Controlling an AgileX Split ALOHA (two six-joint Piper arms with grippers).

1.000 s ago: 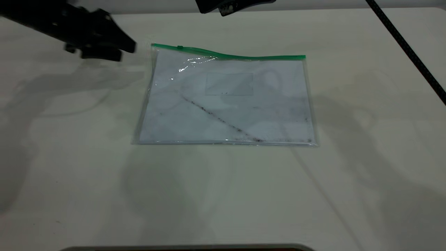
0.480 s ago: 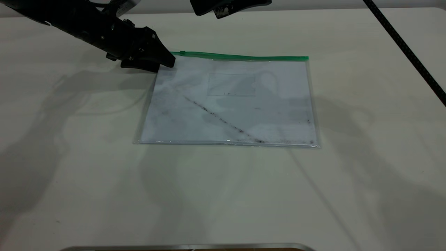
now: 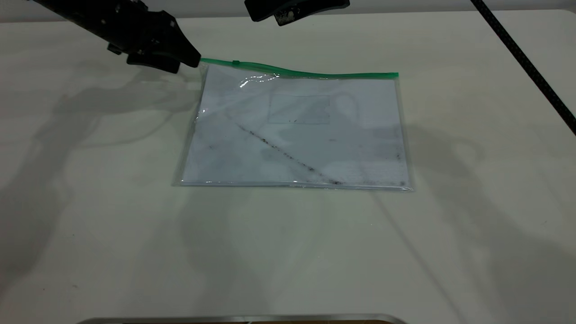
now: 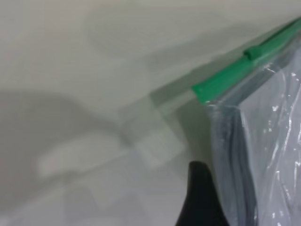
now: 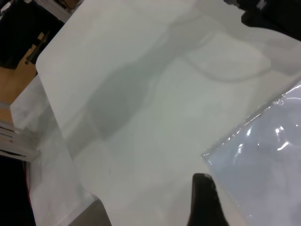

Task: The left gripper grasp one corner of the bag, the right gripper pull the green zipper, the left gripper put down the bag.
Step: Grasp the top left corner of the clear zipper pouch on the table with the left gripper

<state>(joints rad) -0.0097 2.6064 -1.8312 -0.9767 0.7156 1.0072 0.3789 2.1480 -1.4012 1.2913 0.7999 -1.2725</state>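
The bag (image 3: 294, 130) is laid on the white counter (image 3: 90, 202) with its far left corner, at the end of the green zipper (image 3: 297, 71), lifted and at the fingertips of the open left gripper (image 3: 191, 60), while the right gripper (image 3: 288, 11) is held above the far edge, its jaws' state not discernible.
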